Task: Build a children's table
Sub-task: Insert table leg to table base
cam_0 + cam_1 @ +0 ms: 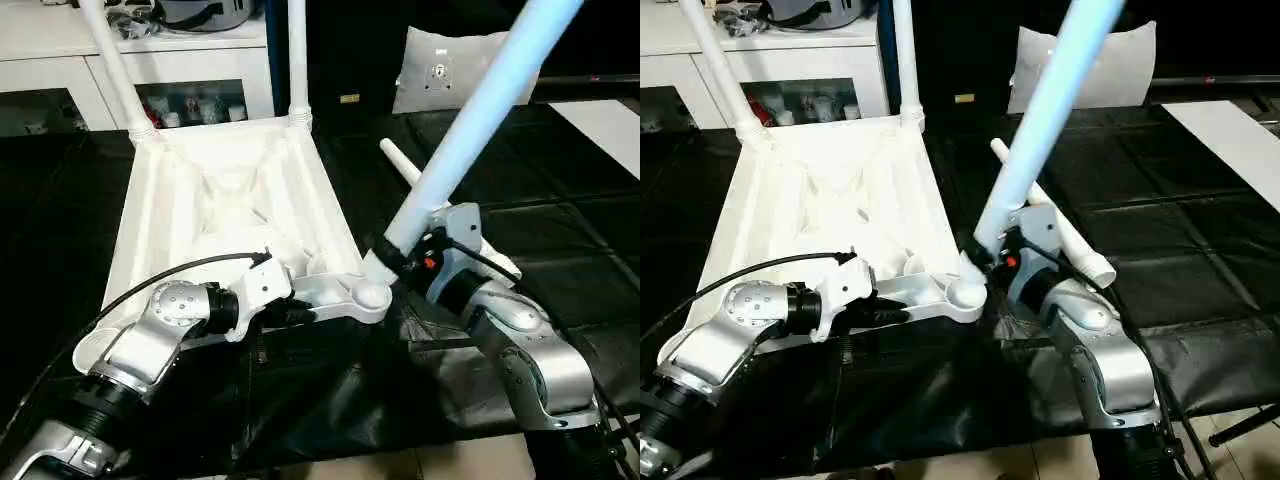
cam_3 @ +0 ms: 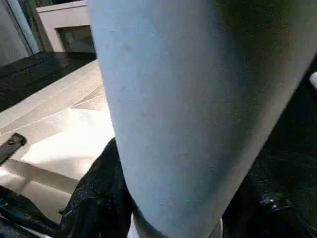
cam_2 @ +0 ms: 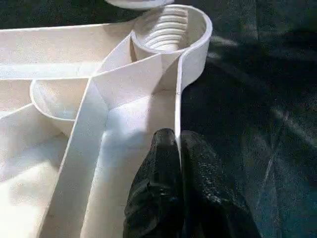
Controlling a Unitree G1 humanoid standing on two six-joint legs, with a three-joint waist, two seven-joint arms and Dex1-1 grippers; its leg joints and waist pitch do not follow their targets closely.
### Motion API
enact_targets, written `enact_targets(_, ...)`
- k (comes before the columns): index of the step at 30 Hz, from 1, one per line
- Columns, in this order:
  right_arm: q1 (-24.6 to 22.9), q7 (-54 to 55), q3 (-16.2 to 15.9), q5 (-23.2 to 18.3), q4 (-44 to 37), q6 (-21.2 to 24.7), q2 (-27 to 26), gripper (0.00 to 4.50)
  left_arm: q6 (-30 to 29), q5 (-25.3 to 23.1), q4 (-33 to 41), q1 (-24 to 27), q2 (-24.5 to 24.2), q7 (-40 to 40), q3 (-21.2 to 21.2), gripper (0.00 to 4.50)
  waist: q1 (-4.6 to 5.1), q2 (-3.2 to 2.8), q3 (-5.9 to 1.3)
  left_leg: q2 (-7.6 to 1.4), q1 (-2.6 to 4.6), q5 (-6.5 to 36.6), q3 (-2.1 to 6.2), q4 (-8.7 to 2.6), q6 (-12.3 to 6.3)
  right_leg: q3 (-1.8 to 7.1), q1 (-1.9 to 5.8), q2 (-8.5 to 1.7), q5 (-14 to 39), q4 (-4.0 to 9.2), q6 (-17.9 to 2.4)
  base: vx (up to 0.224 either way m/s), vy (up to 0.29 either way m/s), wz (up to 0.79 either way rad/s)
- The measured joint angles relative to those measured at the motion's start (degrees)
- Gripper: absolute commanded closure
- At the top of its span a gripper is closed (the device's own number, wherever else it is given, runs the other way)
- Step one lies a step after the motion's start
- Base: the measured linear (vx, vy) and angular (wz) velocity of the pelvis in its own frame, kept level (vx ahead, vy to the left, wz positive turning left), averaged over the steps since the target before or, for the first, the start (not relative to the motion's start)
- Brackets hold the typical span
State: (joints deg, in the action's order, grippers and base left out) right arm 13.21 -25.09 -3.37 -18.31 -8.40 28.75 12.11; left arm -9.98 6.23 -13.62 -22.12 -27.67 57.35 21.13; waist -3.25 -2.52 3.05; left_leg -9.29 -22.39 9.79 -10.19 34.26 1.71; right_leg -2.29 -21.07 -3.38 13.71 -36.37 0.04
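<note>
While the left gripper point(image 3: 179, 148) pinches the table top's point(image 1: 190, 215) near rim wall with jaws closed, the right gripper point(image 1: 410, 262) clasps a leg point(image 1: 470, 120). That leg's base sits beside the corner socket point(image 1: 370, 296).

A black quilted mat point(image 1: 560, 230) covers the work surface. Far left stands a white cabinet point(image 1: 60, 60) with glass-fronted shelves holding small items; at the far right a white pillow point(image 1: 450, 70) leans against a dark backdrop.

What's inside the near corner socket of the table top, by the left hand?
Screw ridges line the empty corner socket; its bottom is hidden by the rim. The left hand pinches the table top's side wall.
</note>
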Motion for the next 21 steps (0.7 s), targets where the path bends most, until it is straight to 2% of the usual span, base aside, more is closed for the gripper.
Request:
enact_targets(1,0.0,-0.1,0.0,-0.1,0.0,0.0,0.0,2.59,-0.4,0.3,0.1,-0.1,0.0,0.6,0.0,4.50,-0.01,0.00,0.00,0.00,0.00,0.0,0.00,0.00,0.00,0.00,0.00,0.00,0.0,0.01,0.0,0.000,0.000,0.00)
enact_targets(3,0.1,-0.5,0.0,-0.1,0.0,0.0,0.1,2.59,-1.0,0.5,0.1,-0.2,0.0,1.3,0.0,3.95,-0.09,0.00,0.00,-0.01,0.00,0.0,0.00,-0.01,0.00,-0.02,0.00,0.00,0.0,0.00,0.0,0.000,0.000,0.00)
enact_targets(5,0.4,-0.7,0.0,-0.1,0.0,0.1,0.4,2.59,-1.3,0.7,0.1,-0.3,-0.1,1.4,0.0,3.92,-0.13,0.00,0.00,-0.01,0.01,0.0,0.00,-0.01,0.00,-0.02,0.01,0.00,0.0,-0.01,0.0,0.000,0.000,0.00)
enact_targets(8,0.6,-1.2,0.0,-0.1,0.0,0.1,0.6,2.59,-0.4,-0.2,0.0,-0.3,-0.2,0.9,0.0,3.61,-0.24,0.00,0.00,-0.01,0.03,0.0,0.00,0.00,0.00,-0.02,0.02,0.00,0.0,-0.03,0.0,0.000,0.000,0.00)
enact_targets(12,0.6,-1.4,-0.2,-0.1,0.0,0.9,0.9,2.59,0.2,-1.4,-0.3,-0.4,-0.9,0.6,0.0,3.61,-0.26,0.01,0.00,-0.01,0.06,0.0,0.00,0.00,0.00,-0.02,0.02,0.00,0.0,-0.08,0.0,0.000,0.000,0.00)
enact_targets(14,0.6,-1.5,-0.4,-0.1,0.0,1.0,0.9,2.59,0.1,-1.4,-0.3,-0.4,-0.9,0.6,-0.1,3.91,-0.28,0.01,0.00,-0.02,0.06,0.0,0.00,0.00,0.00,-0.02,0.02,0.00,0.0,-0.08,0.0,0.000,0.000,0.00)
enact_targets(17,0.6,-1.7,-0.6,-0.1,0.0,1.3,0.9,2.59,0.0,-1.4,-0.2,-0.3,-0.7,0.6,-0.1,4.01,-0.33,0.01,0.00,-0.02,0.05,0.0,0.00,0.00,0.00,-0.02,0.02,0.00,0.0,-0.08,0.0,0.000,0.000,0.00)
enact_targets(19,0.7,-2.2,-0.8,-0.3,0.0,2.3,1.0,2.59,-0.1,-1.4,-0.2,-0.3,-0.7,0.7,-0.1,4.34,-0.33,0.02,-0.01,-0.02,0.06,0.0,0.00,0.00,0.00,-0.02,0.02,0.00,0.0,-0.10,0.0,0.000,0.000,0.00)
enact_targets(21,0.8,-3.0,-1.2,-0.9,0.0,3.2,1.4,2.59,-0.1,-1.4,-0.2,-0.3,-0.7,1.2,-0.1,4.38,-0.32,0.02,0.00,-0.02,0.06,0.0,0.00,0.00,0.00,-0.02,0.02,0.00,0.0,-0.11,0.0,0.000,0.000,0.00)
